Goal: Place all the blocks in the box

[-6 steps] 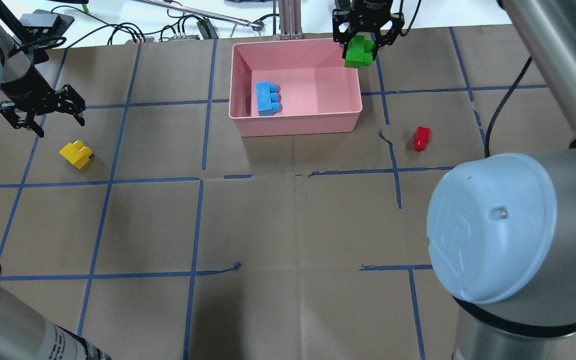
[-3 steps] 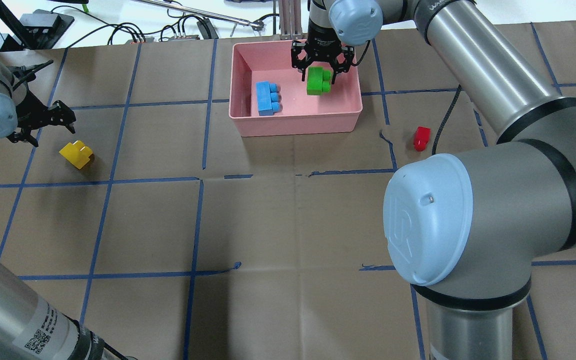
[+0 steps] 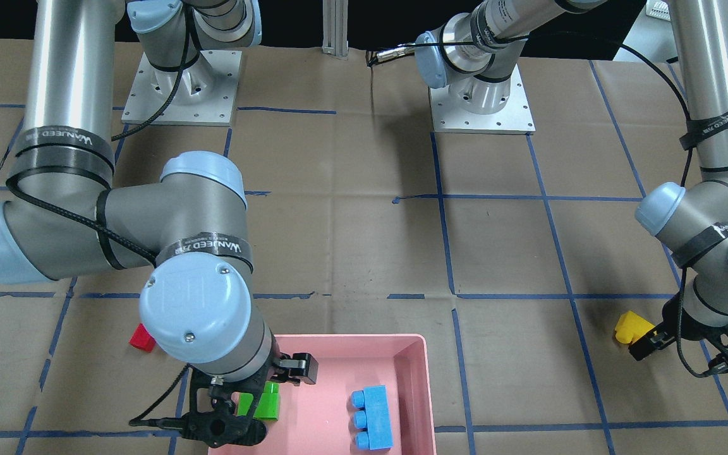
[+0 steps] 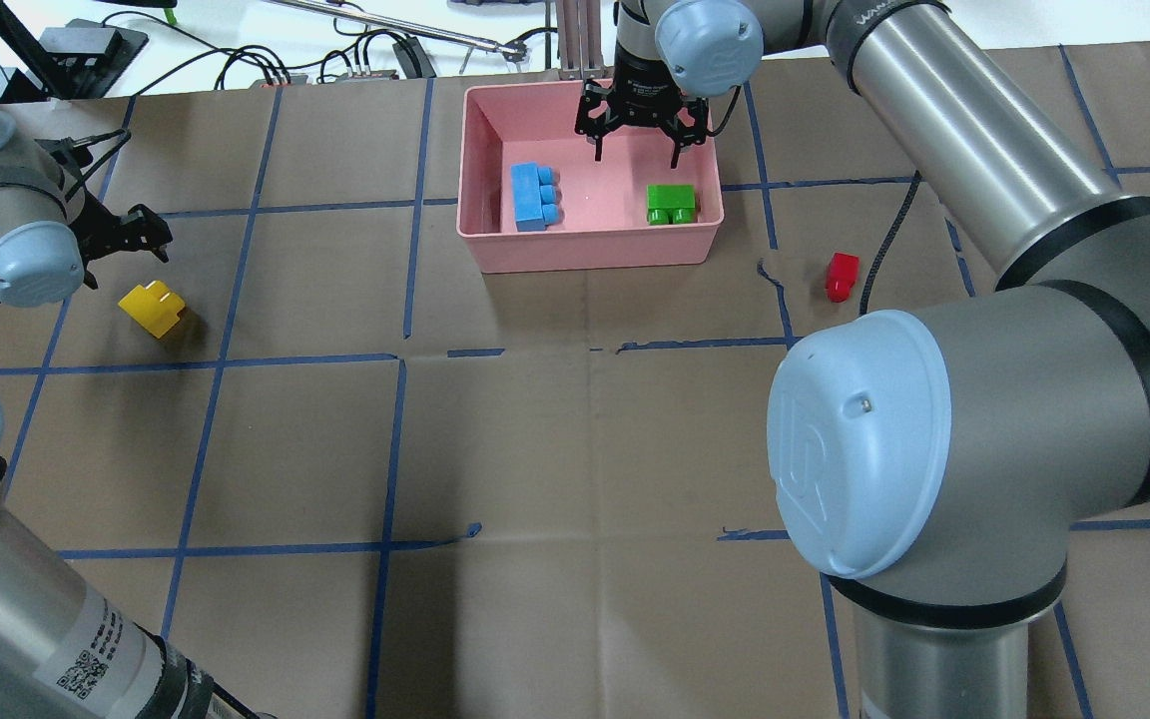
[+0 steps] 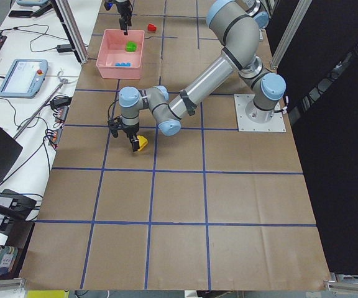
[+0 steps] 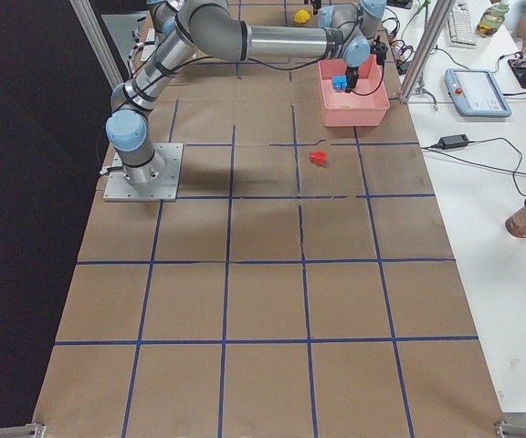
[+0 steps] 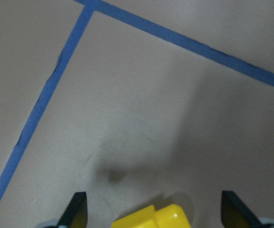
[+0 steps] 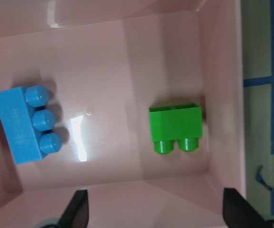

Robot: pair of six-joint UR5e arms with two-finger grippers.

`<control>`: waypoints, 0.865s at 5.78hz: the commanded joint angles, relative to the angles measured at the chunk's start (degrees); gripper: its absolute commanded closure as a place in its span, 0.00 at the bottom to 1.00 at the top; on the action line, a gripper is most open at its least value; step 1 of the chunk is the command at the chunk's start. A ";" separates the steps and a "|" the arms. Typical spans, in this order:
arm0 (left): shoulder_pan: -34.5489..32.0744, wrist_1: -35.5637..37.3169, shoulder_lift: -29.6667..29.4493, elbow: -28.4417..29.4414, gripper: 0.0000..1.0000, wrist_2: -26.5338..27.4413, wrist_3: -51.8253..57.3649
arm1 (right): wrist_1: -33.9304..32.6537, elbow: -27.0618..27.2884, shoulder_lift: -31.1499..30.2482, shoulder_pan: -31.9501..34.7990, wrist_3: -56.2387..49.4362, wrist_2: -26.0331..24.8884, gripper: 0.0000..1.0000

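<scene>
The pink box (image 4: 590, 262) stands at the far middle of the table. In it lie the light blue brick (image 4: 535, 197) on the left and the green brick (image 4: 671, 203) on the right, both also in the right wrist view (image 8: 27, 123) (image 8: 175, 124). My right gripper (image 4: 637, 152) hangs open and empty above the box's far side. The red brick (image 4: 842, 276) lies on the table right of the box. The yellow brick (image 4: 153, 308) lies at the far left. My left gripper (image 3: 692, 351) is open just beyond the yellow brick (image 7: 151, 218), not touching it.
Brown paper with blue tape lines covers the table. Cables and a metal post (image 4: 580, 40) lie past the far edge behind the box. My right arm's elbow (image 4: 864, 439) looms over the right half of the table.
My right gripper has let go of the green brick, which now lies on the box floor. My left gripper has shifted closer to the yellow brick.
</scene>
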 commanded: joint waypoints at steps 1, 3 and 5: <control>0.15 -2.18 -0.27 -0.23 0.01 0.31 0.15 | 7.22 0.14 -4.40 -3.68 -4.91 -3.48 0.00; 0.15 -2.00 -0.19 -1.18 0.19 0.14 1.89 | 7.51 0.22 -4.50 -10.52 -14.84 -3.65 0.00; 0.50 -1.74 0.43 -2.51 0.19 0.31 2.43 | 10.92 1.79 -7.46 -13.01 -14.71 -5.06 0.01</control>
